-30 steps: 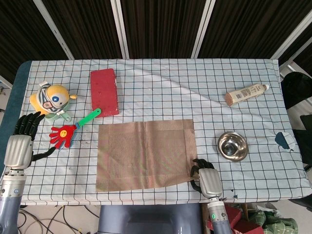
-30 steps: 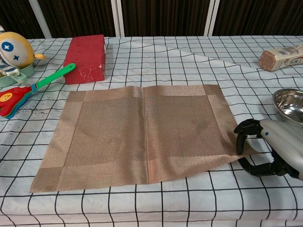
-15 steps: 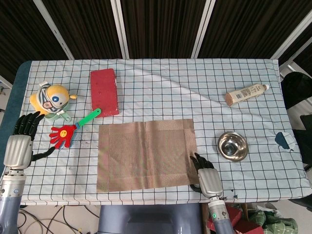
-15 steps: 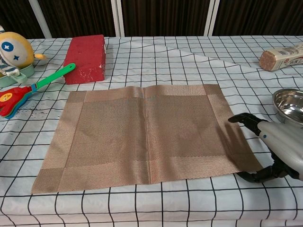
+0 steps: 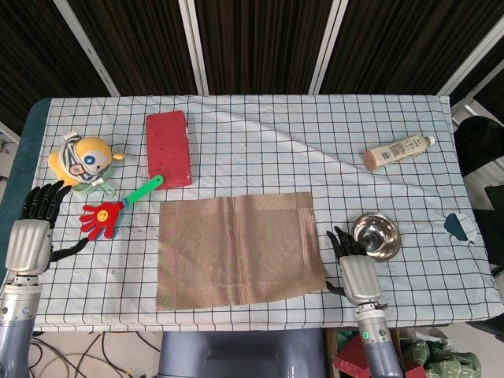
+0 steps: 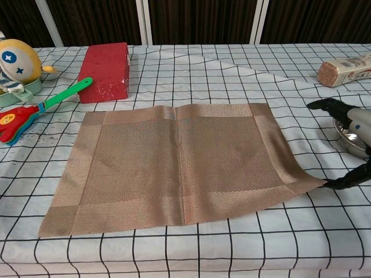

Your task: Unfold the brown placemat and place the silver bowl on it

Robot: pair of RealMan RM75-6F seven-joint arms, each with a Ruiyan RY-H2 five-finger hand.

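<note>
the brown placemat (image 5: 236, 250) lies unfolded on the table; the right hand (image 5: 356, 269) (fingers spread, holding nothing) sits between it and the silver bowl (image 5: 376, 235), just beside both.

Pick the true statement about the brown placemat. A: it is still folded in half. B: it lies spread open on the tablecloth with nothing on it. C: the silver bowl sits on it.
B: the brown placemat lies spread open and bare, and the silver bowl sits off its right edge.

Robot lab tabletop, checked cloth (image 5: 260, 150), dark slatted panels (image 5: 260, 39) behind, assorted test props like toy clapper (image 5: 110, 211)
</note>
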